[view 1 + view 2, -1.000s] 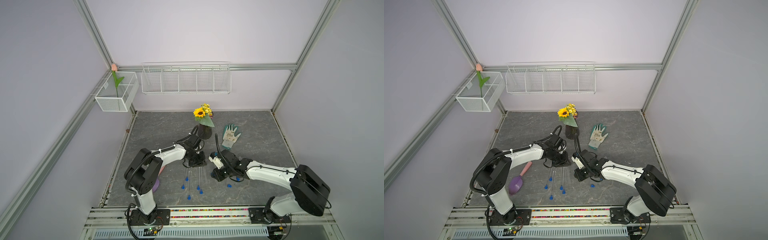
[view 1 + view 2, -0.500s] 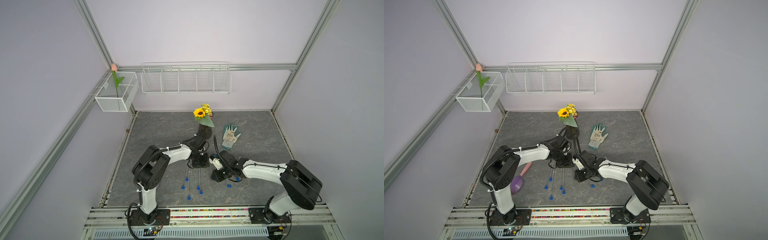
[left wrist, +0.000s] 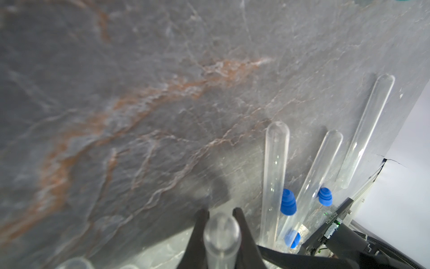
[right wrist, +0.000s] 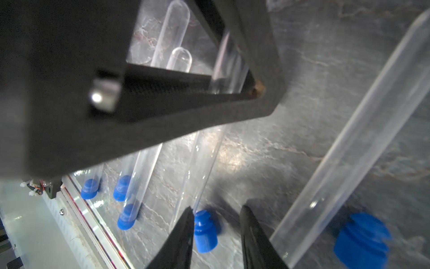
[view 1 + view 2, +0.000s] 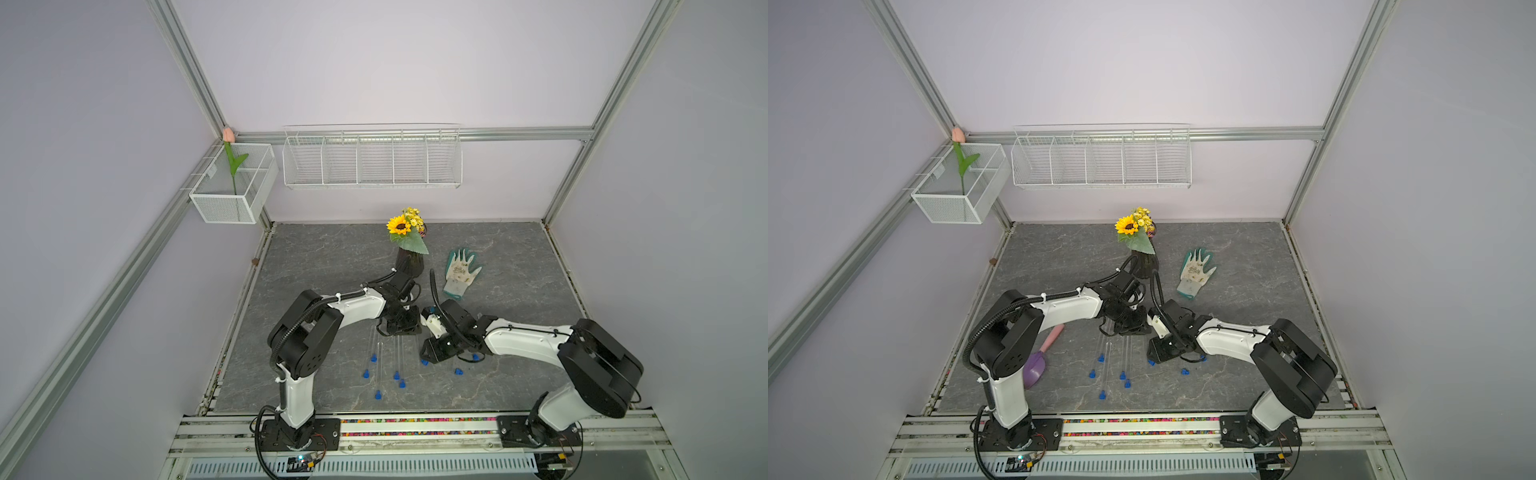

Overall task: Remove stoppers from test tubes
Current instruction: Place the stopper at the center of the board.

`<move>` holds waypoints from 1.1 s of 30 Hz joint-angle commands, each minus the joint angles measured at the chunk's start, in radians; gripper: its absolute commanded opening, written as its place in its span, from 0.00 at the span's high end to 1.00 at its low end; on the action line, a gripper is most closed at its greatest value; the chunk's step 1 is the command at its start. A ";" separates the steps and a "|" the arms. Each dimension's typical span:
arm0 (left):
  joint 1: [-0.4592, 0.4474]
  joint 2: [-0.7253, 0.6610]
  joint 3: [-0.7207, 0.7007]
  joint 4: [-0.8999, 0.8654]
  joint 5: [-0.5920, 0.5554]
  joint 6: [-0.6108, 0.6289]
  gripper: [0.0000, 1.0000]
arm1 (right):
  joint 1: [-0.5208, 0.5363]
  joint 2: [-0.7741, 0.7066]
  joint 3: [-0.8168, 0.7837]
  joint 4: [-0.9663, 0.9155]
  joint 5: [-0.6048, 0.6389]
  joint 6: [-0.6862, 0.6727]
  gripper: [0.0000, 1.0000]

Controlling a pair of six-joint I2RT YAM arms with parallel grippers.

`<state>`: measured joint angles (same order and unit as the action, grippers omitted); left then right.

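Now we see a long, clear, round-ended test tube (image 3: 222,235) pinched tight in the left gripper (image 3: 220,210). At its open end lies a small, bright blue, ribbed stopper (image 4: 205,233), between the parted jaws of the right gripper (image 4: 217,208) and close against one finger. Whether it sits inside the mouth we cannot tell. Other tubes (image 5: 379,365) lie on the grey stone-patterned table (image 5: 332,266), their far ends hidden under the arms.

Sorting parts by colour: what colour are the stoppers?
Bright blue; the stoppers show best in the right wrist view.
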<state>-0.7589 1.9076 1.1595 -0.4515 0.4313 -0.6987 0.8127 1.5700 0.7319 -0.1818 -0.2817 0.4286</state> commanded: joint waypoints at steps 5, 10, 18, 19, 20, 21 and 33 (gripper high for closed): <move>-0.019 0.052 -0.001 -0.018 -0.046 -0.010 0.94 | 0.005 -0.001 -0.014 0.000 0.001 -0.004 0.58; -0.019 0.050 -0.005 -0.021 -0.046 -0.010 0.89 | 0.006 -0.046 -0.018 -0.012 0.016 0.001 0.51; -0.019 0.054 -0.003 -0.022 -0.046 -0.010 0.83 | 0.007 -0.104 -0.026 -0.019 0.026 0.007 0.48; -0.021 0.055 -0.002 -0.021 -0.045 -0.010 0.83 | 0.008 -0.113 -0.026 -0.019 0.028 0.009 0.48; -0.021 0.056 0.000 -0.021 -0.046 -0.010 0.82 | 0.007 -0.123 -0.029 -0.020 0.028 0.009 0.47; -0.022 0.057 0.000 -0.022 -0.045 -0.010 0.81 | 0.007 -0.133 -0.031 -0.019 0.031 0.010 0.47; -0.023 0.071 0.004 -0.021 -0.037 -0.016 0.70 | 0.008 -0.308 -0.079 -0.024 0.085 0.025 0.44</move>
<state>-0.7738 1.9224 1.1755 -0.4240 0.4496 -0.7143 0.8143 1.3128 0.6827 -0.2085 -0.2245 0.4458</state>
